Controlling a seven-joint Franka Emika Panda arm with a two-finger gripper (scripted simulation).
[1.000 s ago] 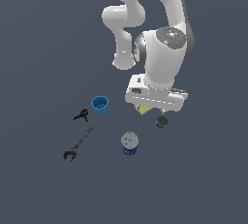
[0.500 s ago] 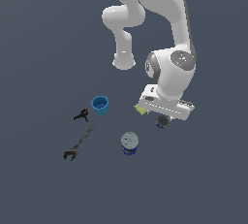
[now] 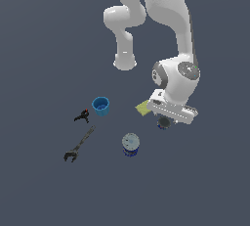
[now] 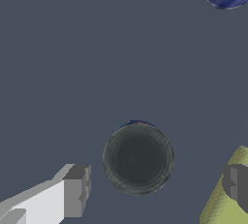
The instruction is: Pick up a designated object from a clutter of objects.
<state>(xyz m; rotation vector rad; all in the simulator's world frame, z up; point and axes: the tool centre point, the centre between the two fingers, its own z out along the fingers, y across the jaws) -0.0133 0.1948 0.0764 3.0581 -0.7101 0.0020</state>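
Note:
The designated object, a small squat can [image 4: 138, 157] with a dark top and a sliver of blue side, lies between my fingers in the wrist view. In the exterior view this can [image 3: 163, 123] peeks out just below the white hand. My gripper [image 4: 156, 187] is open, one finger [image 4: 75, 191] on each side of the can, not touching it. From outside, the gripper [image 3: 169, 118] hangs low over the can, its fingertips mostly hidden by the hand. The rest of the clutter of objects lies toward the exterior view's left.
A yellow flat block [image 3: 142, 107] lies right beside the hand; this block [image 4: 226, 200] sits under one finger in the wrist view. A taller can with a light grey lid [image 3: 130, 144], a blue cup [image 3: 100, 106], a black clamp [image 3: 82, 117] and a wrench [image 3: 79, 145] are spread around.
The hand has swung toward the exterior view's right and come down over the small dark-topped can. No object has moved.

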